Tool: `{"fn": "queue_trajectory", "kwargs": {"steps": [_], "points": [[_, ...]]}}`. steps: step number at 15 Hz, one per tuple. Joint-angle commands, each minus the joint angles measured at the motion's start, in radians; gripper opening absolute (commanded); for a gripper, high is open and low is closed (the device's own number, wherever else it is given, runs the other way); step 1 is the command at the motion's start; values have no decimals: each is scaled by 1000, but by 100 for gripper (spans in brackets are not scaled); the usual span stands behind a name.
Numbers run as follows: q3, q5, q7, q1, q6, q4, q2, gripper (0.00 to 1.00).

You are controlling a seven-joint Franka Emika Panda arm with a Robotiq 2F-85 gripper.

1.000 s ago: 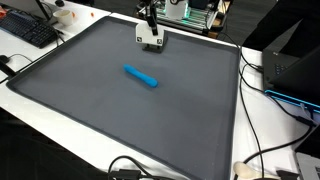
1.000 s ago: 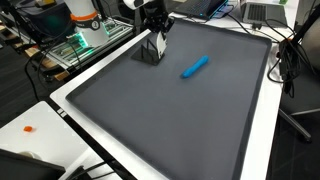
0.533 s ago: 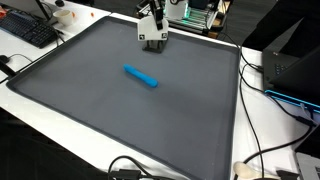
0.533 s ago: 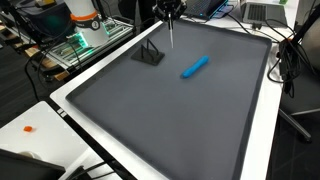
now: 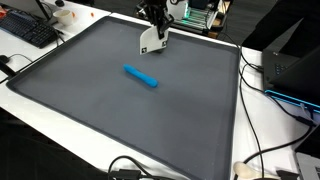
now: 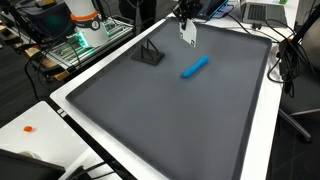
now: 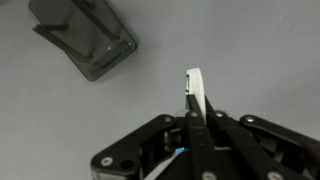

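Observation:
My gripper (image 7: 196, 122) is shut on a thin white flat piece (image 7: 195, 92), held edge-on between the fingers. In both exterior views the gripper (image 6: 184, 12) (image 5: 155, 14) hangs over the far part of the grey mat with the white piece (image 6: 187, 32) (image 5: 152, 40) below it, clear of the mat. A small dark stand (image 6: 148, 54) sits empty on the mat, apart from the piece; it also shows in the wrist view (image 7: 85, 40). A blue cylinder (image 6: 195, 67) (image 5: 141, 76) lies on the mat nearer the middle.
The big grey mat (image 5: 120, 120) (image 6: 170, 120) covers a white table. A keyboard (image 5: 28, 30), cables (image 5: 265, 70) and electronics (image 6: 85, 35) lie around the mat's edges. A small orange thing (image 6: 29, 128) lies on the white table edge.
The gripper has lifted the white piece a little higher and carried it sideways over the mat, toward the blue cylinder. The stand and cylinder have not moved.

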Motion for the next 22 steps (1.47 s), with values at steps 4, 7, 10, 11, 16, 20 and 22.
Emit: {"fn": "queue_trajectory", "kwargs": {"steps": [4,7,10,11,16,20,22], "points": [[-12,-128,-219,39,-55,221,177,1],[-18,-146,-284,50,-65,297,250,1],[-23,-145,-323,59,-98,365,314,1],[-27,-149,-321,65,-111,386,333,1],[-41,-164,-319,86,-165,474,405,1],[-51,-176,-318,101,-200,529,446,1],[-54,-180,-319,105,-212,551,463,1]]}}
